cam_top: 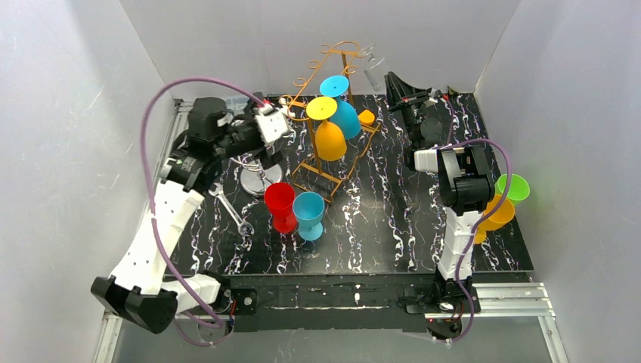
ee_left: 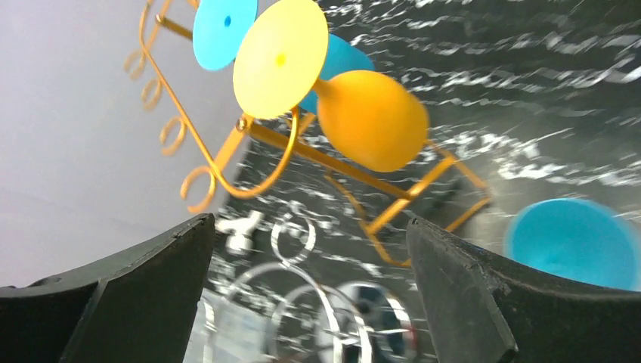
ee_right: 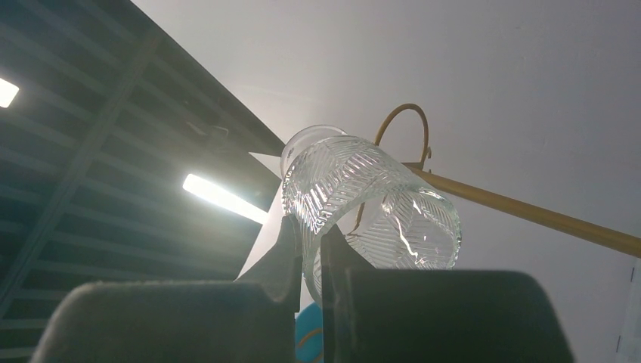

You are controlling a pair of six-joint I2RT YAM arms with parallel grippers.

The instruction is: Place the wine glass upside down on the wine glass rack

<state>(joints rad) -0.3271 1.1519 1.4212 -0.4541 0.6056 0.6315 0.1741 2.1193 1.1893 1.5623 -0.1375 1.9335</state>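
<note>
The clear glass (ee_right: pixel 378 204) is being gripped by the right pincer (ee_right: pixel 311 242), whose jaws are being pressed almost together on the patterned wall. It is being held high above the desk (cam_top: pixel 393 227) at the back, tilted, just beside the curled right end of the top rail of the orange rack (cam_top: pixel 317 170). Whether the glass is touching the rail cannot be told.

Two glasses are being carried upside down by the rack: a yellow glass (cam_top: pixel 330 140) at the front and a blue glass (cam_top: pixel 346 117) just behind it.

The left pincer (cam_top: pixel 272 125) is being kept wide open with nothing between its jaws, at the left of the rack, over a silver wire piece on the desk.

A red glass (cam_top: pixel 280 200) and a light blue glass (cam_top: pixel 308 206) are being seen upright and touching in front of the rack. A wrench (cam_top: pixel 230 212) is lying to their left. A green glass (cam_top: pixel 514 187) and an orange glass (cam_top: pixel 495 215) are being partly hidden by the right arm at the right edge.
</note>
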